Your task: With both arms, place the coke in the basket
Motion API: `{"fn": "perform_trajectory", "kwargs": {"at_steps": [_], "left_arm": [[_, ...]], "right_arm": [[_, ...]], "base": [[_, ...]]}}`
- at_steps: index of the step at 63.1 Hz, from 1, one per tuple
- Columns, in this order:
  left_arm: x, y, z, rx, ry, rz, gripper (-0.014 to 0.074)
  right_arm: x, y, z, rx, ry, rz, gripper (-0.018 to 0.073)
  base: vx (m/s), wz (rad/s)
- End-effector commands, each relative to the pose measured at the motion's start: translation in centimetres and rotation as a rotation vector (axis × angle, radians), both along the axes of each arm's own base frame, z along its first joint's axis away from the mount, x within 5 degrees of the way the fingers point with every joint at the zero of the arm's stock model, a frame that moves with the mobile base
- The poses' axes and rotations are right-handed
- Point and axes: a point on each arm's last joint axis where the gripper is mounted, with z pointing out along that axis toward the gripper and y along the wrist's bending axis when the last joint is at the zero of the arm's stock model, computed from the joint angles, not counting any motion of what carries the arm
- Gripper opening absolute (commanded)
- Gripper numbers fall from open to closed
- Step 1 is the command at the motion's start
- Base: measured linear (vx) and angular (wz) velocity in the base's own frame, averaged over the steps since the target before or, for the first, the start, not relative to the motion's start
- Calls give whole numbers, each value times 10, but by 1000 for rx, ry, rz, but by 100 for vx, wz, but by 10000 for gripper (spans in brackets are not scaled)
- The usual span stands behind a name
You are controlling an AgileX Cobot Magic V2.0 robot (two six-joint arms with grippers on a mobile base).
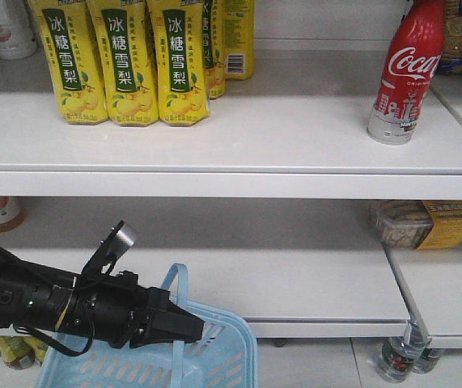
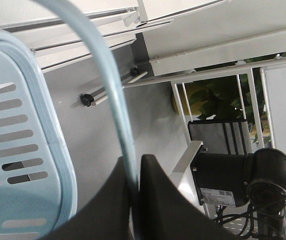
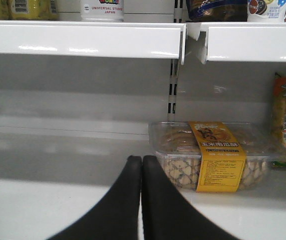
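Coke — a red bottle with white script logo, tapering neck and silver-white pictured base — stood upright at the right of the upper shelf. The left gripper was clamped on the handle of the blue basket, near left. The right gripper was closed on nothing.

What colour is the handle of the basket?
The basket handle is pale blue, clearest in the left wrist view, pinched by the left gripper.
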Motion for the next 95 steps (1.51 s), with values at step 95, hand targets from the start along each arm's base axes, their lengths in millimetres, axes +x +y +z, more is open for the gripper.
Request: {"fn": "perform_trajectory", "kwargs": {"at_steps": [95], "left_arm": [[2, -3, 21, -70, -58, 24, -5]], "right_arm": [[58, 4, 140, 13, -93, -6, -10]], "base": [[0, 0]]}}
